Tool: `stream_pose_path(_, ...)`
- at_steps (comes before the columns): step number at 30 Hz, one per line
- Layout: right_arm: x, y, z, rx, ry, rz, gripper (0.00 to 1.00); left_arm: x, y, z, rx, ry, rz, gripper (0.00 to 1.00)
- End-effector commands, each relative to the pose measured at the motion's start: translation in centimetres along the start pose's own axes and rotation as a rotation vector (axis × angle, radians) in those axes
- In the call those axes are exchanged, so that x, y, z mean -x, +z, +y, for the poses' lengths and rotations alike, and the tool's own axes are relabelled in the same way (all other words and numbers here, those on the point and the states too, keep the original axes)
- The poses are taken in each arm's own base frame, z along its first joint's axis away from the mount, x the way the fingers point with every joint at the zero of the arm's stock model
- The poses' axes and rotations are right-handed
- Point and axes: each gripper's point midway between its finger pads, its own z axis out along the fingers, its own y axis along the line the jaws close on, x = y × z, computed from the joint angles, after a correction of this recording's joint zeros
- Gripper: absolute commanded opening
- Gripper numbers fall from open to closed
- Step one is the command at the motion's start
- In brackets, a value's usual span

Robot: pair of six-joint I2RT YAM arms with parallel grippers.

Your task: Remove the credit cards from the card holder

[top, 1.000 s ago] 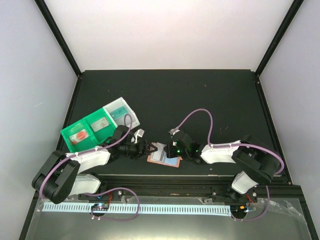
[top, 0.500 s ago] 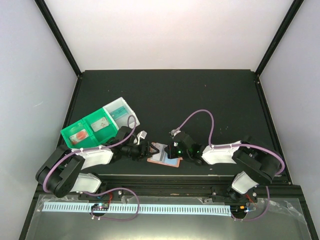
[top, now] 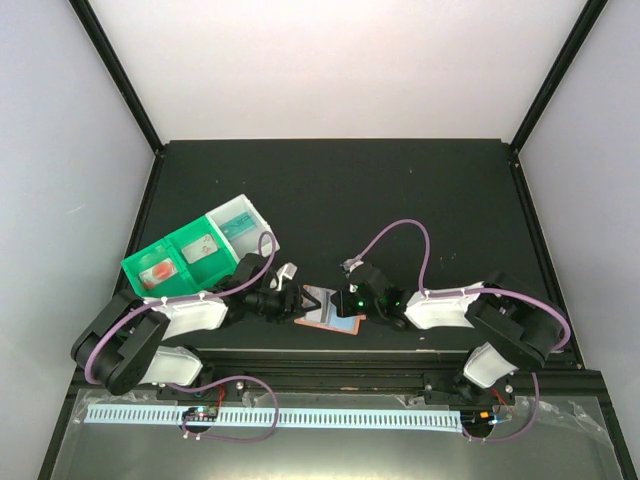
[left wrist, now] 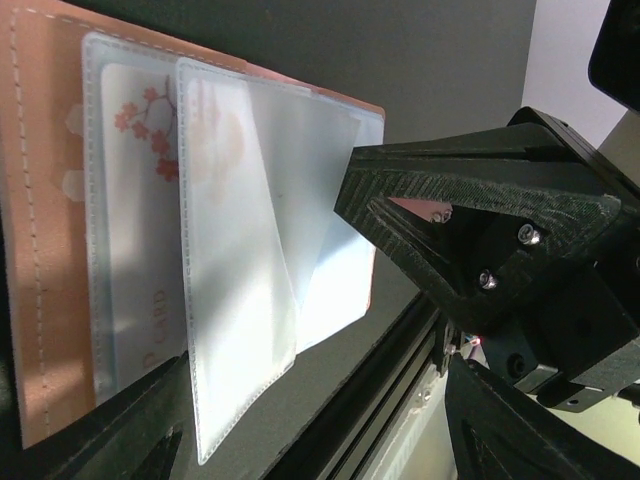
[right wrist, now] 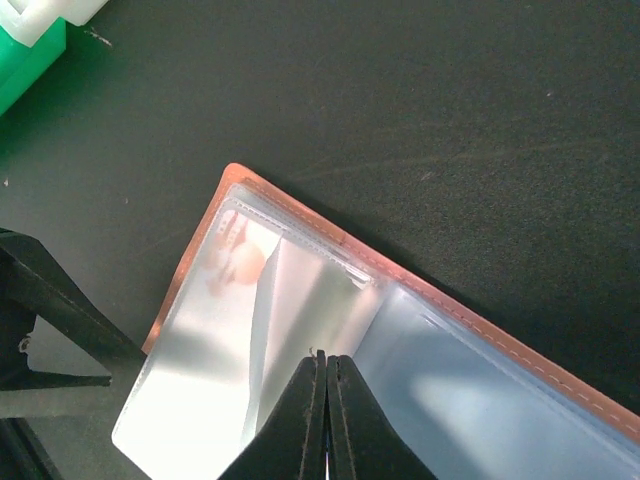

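Holds left jaws spread beside open card holder on worktop; rests right jaws, pressed together, on its sleeve.

The only legible print is the word "CARD", running sideways on a pale credit card tucked inside the card holder.

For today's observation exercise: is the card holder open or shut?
Open. The card holder lies spread flat, its clear pockets facing up, a card showing inside one.
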Motion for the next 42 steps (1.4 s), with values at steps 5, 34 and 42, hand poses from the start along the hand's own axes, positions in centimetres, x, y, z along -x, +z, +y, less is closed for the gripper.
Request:
stream_pose_path(5, 1.5, -1.3, -0.1, -0.026, 0.007, -0.063, 0.05, 1.1, 0.1, -3.1, -0.067, 0.064, -0.019, 0.69)
stream_pose_path(34, 2.9, -7.0, -3.0, -0.181, 0.02, -0.206, 0.12, -1.2, 3.3, -7.8, -0.122, 0.153, 0.08, 0.69)
stream_pose_path(42, 2.9, -7.1, -2.8, -0.167, 0.024, -0.207, 0.13, -1.2, 3.3, -8.0, -0.123, 0.158, 0.078, 0.69)
